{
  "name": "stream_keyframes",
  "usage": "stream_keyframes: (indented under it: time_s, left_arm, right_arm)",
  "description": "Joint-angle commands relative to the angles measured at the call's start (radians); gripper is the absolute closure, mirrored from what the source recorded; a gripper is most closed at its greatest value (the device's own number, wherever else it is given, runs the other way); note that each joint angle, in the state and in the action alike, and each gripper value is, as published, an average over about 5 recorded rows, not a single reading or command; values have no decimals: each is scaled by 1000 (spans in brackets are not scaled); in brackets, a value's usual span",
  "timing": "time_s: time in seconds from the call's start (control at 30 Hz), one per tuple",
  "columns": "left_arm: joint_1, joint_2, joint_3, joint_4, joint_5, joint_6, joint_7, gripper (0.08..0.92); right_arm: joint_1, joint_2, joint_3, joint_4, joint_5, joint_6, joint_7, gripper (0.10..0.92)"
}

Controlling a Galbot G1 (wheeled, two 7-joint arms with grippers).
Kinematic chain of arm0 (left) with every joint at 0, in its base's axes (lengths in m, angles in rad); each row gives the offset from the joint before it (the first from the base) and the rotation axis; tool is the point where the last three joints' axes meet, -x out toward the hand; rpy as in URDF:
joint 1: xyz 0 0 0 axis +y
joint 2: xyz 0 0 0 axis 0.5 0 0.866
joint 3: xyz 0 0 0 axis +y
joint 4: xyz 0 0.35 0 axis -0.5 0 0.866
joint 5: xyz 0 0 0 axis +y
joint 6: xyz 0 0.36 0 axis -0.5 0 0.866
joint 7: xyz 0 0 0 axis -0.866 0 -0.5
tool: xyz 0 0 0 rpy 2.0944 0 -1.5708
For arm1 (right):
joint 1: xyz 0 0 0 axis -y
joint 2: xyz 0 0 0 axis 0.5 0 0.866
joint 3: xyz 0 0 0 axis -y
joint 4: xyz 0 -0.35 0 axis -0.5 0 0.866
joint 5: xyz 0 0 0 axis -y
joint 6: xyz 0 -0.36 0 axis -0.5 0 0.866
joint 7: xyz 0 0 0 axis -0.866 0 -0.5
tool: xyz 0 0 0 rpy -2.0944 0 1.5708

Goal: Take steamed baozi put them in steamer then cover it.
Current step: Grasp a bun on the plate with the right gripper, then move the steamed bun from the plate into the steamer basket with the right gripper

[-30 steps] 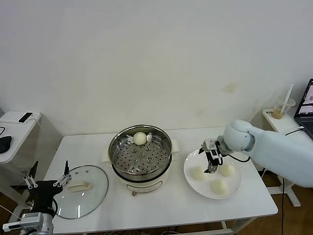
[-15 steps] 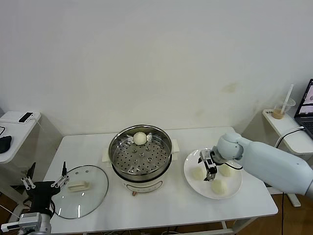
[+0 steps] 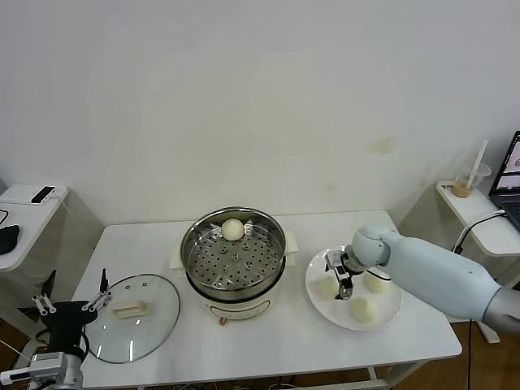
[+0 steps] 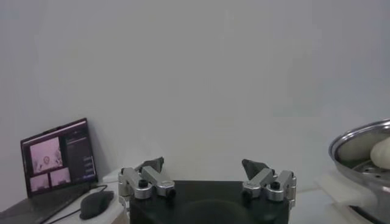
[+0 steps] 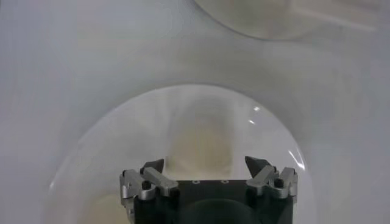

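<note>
**Head view: right gripper down over the plate of baozi**

Head view, centre of the frame: the steamer (image 3: 233,258) stands on the white tabletop (image 3: 268,341), its shiny perforated basket uncovered, with one baozi (image 3: 233,229) resting against the far wall of the basket. Right of it lies a white plate (image 3: 390,313) carrying three more baozi. The right gripper (image 3: 341,276) hangs low over the plate's left part, jaws spread wide, at the leftmost baozi (image 3: 327,288); contact with it cannot be told. The right wrist view shows those jaws apart, the pale bun between and beyond the fingertips (image 5: 152,165), the plate's rim curving around.

Lower left of the frame: the glass cover (image 3: 134,317) lies flat on the tabletop, cream handle up, apart from the steamer. The left gripper (image 3: 71,302) sits at the tabletop's left edge beside the cover, jaws wide and empty
</note>
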Motion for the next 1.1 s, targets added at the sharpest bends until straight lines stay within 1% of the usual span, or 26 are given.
stream_keyframes:
  time_s: [0.03, 0.2, 0.43, 0.63, 0.8, 1.1]
  left_arm:
    - [1, -2, 0, -1, 0, 0, 0, 177]
    - [2, -4, 0, -6, 0, 0, -1, 177]
    - [7, -3, -2, -13, -1, -1, -1, 177]
    - [2, 2, 1, -15, -4, 0, -1, 177]
    - [-5, 7, 6, -17, -6, 0, 0, 177]
    - [-9, 15, 19, -33, -15, 2, 0, 177]
  right_arm:
    - [-10, 29, 2, -45, -14, 8, -12, 243]
    - [-8, 29, 5, -45, -13, 14, -21, 330]
    - [29, 7, 2, -16, 4, 14, -48, 401]
    - [180, -36, -51, 47, 59, 2, -86, 405]
    - [343, -64, -121, 116, 155, -21, -95, 399]
    - [662, -35, -259, 203, 304, -93, -66, 392]
